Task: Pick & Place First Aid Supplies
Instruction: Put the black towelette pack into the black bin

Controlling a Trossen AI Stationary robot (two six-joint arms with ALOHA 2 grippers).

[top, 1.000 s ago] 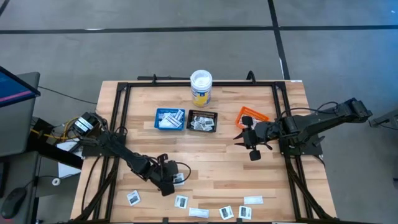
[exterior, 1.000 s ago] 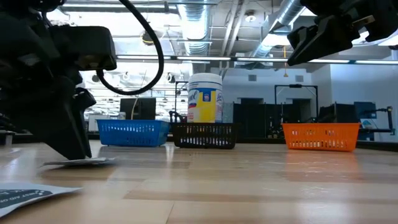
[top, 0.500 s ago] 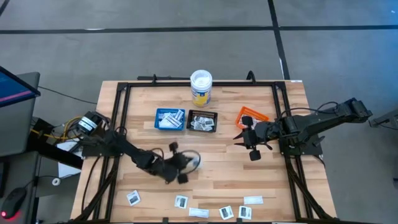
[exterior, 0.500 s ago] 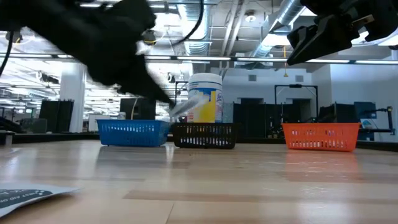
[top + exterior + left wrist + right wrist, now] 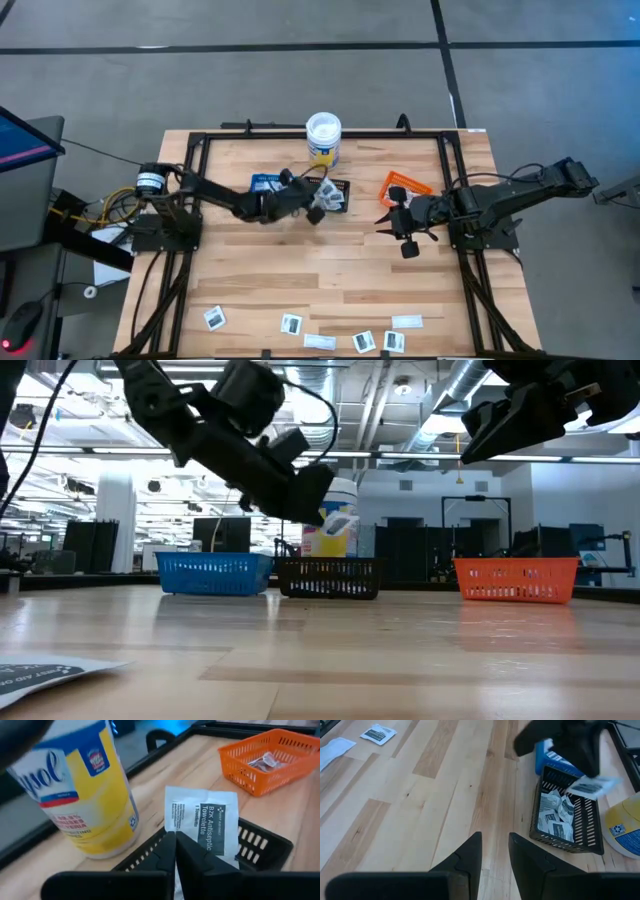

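Since a second ago the left arm has swung up from the near part of the tabletop, where it was bent over a packet, and now reaches across to the back row of trays. Going from the left: the blue tray (image 5: 268, 190) sits partly under that arm, and the left gripper (image 5: 318, 203) hangs over the black tray (image 5: 336, 197) with its jaws pinched shut on a white antiseptic towelette packet (image 5: 206, 821), held by its lower edge so the printed face hangs free above the tray's rim. I'd guess it is held that way so it can simply fall in among the packets already piled there (image 5: 558, 816). Just behind stands the yellow-labelled tub (image 5: 323, 139), close enough that the gripper has little room on that side; the open tabletop (image 5: 330, 265) toward the front gives plenty of room to back away. Further right is the orange tray (image 5: 401, 187), and just beside it the right gripper (image 5: 405, 226) waits above the wood, jaws parted and holding nothing. Along the near edge of the tabletop a scatter of loose packets (image 5: 292, 324) remains, from the left corner across to a narrow white strip (image 5: 406, 322), some lying close to the edge and to the black frame rail (image 5: 472, 290), which could cramp a pick there.
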